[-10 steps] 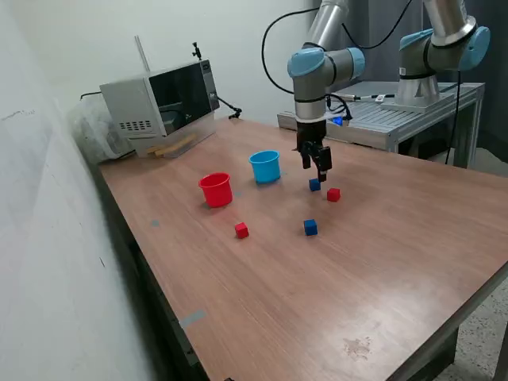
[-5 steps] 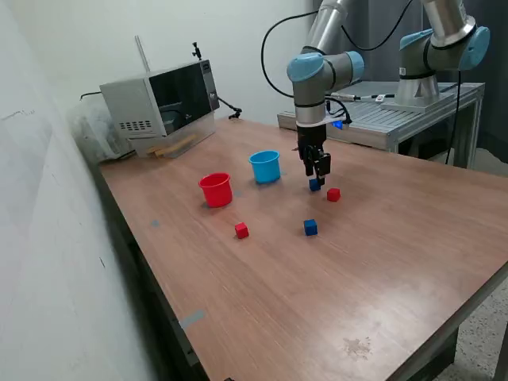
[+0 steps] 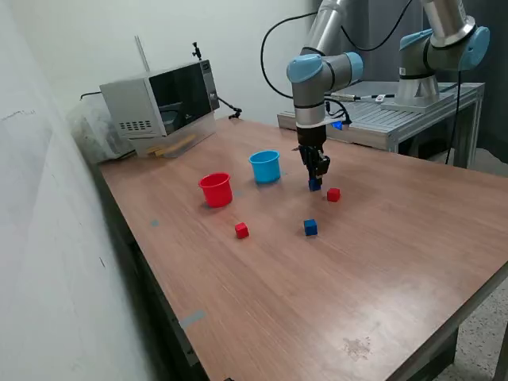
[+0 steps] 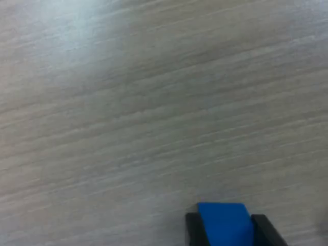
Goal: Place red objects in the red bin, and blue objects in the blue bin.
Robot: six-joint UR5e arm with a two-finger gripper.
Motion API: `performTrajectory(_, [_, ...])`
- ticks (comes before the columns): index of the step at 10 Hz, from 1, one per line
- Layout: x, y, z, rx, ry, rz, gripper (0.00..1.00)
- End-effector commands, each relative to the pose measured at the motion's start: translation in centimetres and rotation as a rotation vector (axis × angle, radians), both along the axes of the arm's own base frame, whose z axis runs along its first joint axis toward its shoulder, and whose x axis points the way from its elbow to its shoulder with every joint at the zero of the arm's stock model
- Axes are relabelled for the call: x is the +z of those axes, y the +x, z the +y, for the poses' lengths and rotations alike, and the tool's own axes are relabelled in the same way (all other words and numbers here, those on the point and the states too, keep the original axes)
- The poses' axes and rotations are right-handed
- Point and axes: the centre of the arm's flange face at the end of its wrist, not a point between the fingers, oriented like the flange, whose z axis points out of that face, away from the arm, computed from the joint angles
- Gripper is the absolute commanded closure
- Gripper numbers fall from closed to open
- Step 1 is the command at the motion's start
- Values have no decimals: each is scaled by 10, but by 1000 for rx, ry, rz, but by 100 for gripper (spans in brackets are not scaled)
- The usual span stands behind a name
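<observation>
Blue cube (image 4: 224, 223) — edge-cropped in wrist view — sits clamped between the end effector (image 3: 315, 183) fingers.

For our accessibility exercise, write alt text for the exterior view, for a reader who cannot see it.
A robot arm's gripper reaches down over a blue cube on a wooden table, fingers either side of it. Nearby lie a second blue cube, two red cubes, a red cup and a light blue cup; a microwave stands behind.

Blue cube (image 4: 224, 223) between pincer (image 3: 316, 183) fingers (image 4: 192, 230), on table.
</observation>
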Motion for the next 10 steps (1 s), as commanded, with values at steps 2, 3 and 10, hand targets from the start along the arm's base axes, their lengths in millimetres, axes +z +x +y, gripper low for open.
performTrajectory(2, [49,1,-1,75,9,65,100])
performTrajectory(3, [93,6,0,86,17,107,100])
performTrajectory(10, [125,-8,138,-64,37,109,100])
